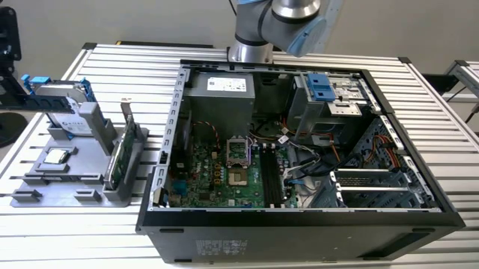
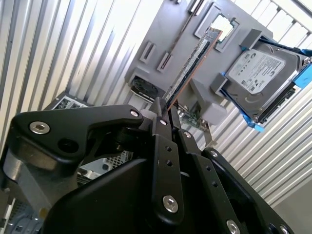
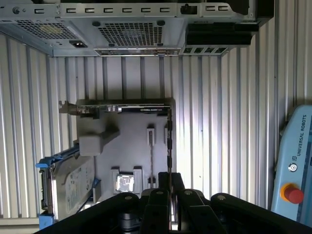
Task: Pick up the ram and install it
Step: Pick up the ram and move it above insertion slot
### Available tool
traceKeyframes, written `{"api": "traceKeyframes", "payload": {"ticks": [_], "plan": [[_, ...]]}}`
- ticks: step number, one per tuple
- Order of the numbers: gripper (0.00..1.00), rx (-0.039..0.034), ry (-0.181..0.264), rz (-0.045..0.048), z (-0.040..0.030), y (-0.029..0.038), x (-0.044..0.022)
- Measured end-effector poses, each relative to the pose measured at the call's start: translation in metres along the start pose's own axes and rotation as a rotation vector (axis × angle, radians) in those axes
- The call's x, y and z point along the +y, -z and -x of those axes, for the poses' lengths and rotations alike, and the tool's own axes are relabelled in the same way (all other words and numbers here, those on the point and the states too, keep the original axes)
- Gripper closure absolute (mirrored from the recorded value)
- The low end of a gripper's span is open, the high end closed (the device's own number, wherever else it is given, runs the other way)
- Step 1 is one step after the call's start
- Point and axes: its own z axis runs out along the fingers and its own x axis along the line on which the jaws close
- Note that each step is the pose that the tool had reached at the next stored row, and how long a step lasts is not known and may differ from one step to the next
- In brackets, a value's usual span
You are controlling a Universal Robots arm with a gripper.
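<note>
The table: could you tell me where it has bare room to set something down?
Bare table slats lie at the exterior view's left, nearer the camera than the fixture, and at the exterior view's right, beside the case. It is crowded around the fixture, where the gripper holds the ram.

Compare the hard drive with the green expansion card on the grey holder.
The hard drive is a thick silver box; the expansion card is a thin green board. The hard drive carries blue rails, the expansion card a metal bracket. Both stand on edge in the grey holder.
</note>
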Motion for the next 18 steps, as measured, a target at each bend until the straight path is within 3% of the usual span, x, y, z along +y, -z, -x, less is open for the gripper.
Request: {"api": "traceKeyframes", "payload": {"ticks": [18], "plan": [[1.00, 0.0002, 0.000, -0.0005, -0.0021, -0.0004, 0.0327]]}}
